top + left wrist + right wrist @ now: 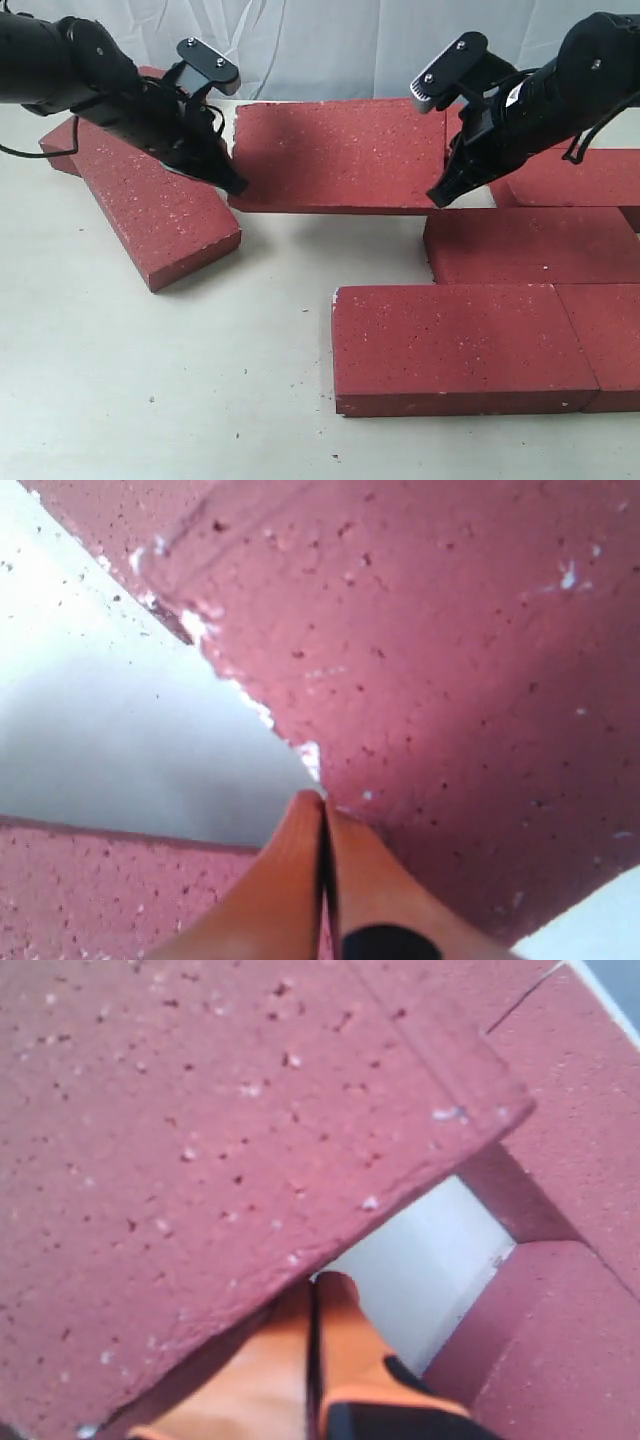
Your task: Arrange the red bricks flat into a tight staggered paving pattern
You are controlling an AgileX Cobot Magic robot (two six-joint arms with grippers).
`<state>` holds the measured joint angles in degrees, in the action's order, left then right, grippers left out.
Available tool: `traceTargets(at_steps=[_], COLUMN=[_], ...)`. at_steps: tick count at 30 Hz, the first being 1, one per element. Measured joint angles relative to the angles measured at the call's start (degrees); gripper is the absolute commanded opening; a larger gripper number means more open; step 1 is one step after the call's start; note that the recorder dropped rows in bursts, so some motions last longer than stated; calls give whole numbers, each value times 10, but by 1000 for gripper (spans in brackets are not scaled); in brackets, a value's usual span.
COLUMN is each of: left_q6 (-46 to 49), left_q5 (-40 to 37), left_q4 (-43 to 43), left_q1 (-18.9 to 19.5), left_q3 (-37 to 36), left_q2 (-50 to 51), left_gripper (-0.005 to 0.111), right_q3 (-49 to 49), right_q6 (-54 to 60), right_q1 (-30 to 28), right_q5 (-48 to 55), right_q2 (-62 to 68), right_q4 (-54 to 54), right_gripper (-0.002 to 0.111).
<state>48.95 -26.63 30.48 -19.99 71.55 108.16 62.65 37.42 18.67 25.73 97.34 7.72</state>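
One red brick (340,155) hangs level above the table between my two grippers, casting a shadow below. My left gripper (236,186) is shut, its tips against the brick's near left corner (450,650). My right gripper (440,196) is shut too, its tips tucked under the near right corner (200,1130). Neither has anything between its fingers (300,830) (345,1305). Laid flat at the right are a middle brick (530,245), a front brick (460,345) and a front-right brick (610,340). The last two lie end to end.
An angled brick (150,200) lies flat at the left under my left arm, with another brick (58,140) behind it. A further brick (585,175) lies at the back right. Pale table top (150,380) fills the front left. A white cloth backdrop (320,40) stands behind.
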Motion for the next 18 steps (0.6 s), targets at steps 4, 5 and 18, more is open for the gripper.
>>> traceTargets(at_steps=[4,5,18], left_q6=[9,10,24], left_q5=[6,11,68], left_q4=[22,24,34], left_q1=[-1,-1,0], left_q3=[19,21,49], left_q2=[20,25,80], left_gripper=[0,0,0], right_q3=[2,5,60], right_q6=[0,0,-1], right_q1=[-14,-15,-21], right_q5=[-59,-71,-119], right_q2=[21,28,125], right_q4=[9,13,30], right_gripper=[-1,-1,-1])
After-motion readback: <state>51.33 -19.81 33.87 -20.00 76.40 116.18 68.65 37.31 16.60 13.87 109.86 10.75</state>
